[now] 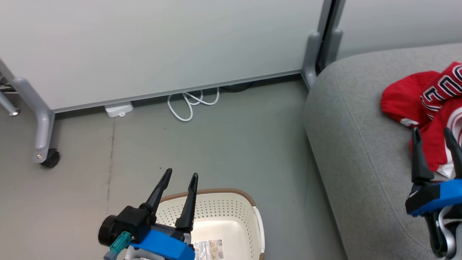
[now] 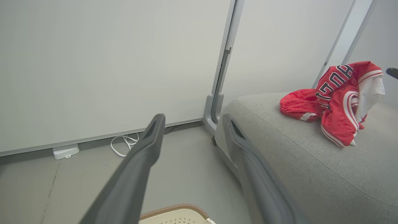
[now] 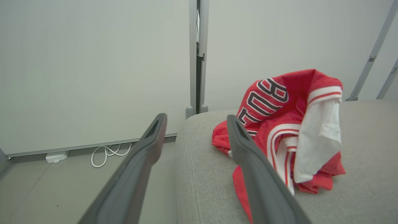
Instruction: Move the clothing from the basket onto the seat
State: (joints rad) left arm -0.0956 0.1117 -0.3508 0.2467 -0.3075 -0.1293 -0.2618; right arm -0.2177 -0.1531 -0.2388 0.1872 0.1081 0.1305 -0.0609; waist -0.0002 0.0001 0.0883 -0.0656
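The red clothing (image 1: 429, 104) with white trim and dark lettering lies crumpled on the grey seat (image 1: 361, 151) at the right; it also appears in the left wrist view (image 2: 335, 102) and the right wrist view (image 3: 279, 124). My right gripper (image 1: 433, 133) stands open just in front of the clothing, holding nothing. The cream basket (image 1: 245, 206) with a brown rim sits on the floor at the bottom; the part of its inside that shows holds only a paper label. My left gripper (image 1: 180, 177) hovers open above the basket's left side.
A white partition wall (image 1: 162, 47) with grey legs and a castor (image 1: 50, 157) runs along the back. A coiled white cable (image 1: 191, 103) and a white plug block (image 1: 118, 109) lie at its foot. Grey floor (image 1: 223, 144) lies between basket and seat.
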